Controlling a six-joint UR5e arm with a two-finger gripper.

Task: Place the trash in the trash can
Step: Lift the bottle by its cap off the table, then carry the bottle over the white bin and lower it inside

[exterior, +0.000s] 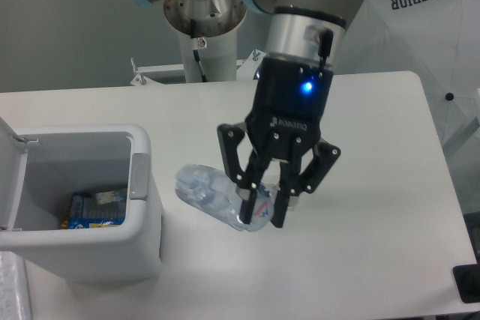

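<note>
Backdrop: grey wall behind a white table (390, 207), with the arm's round base (204, 7) mounted past the table's far edge.
Landmark: the trash can (82, 200) stood at the table's left end, its lid (11, 177) swung open to the left and cut off by the picture's edge, a grey tab (139, 176) on its right rim.
Inside the can: a blue-labelled item (94, 210) lay on the bottom; the near wall hid its lower part, and what it was could not be made out.
Gripper: the gripper (264, 204) hung to the right of the trash can, pointing down, a blue light lit on its black body, its fingers pinching one end of the bottle (210, 194).
Bottle: clear and flattened, it was held off the table, slanting up and left toward the trash can without reaching it; its right end was hidden between the fingers, where a trace of label colour showed through.
Paper wad: none could be picked out; the gripper and the arm covered the table right of the bottle.
Arm: the upper links ran out of the top of the picture.
Right of the table: a white sheet (439, 43) printed "SUPERIOR", partly cut off.
</note>
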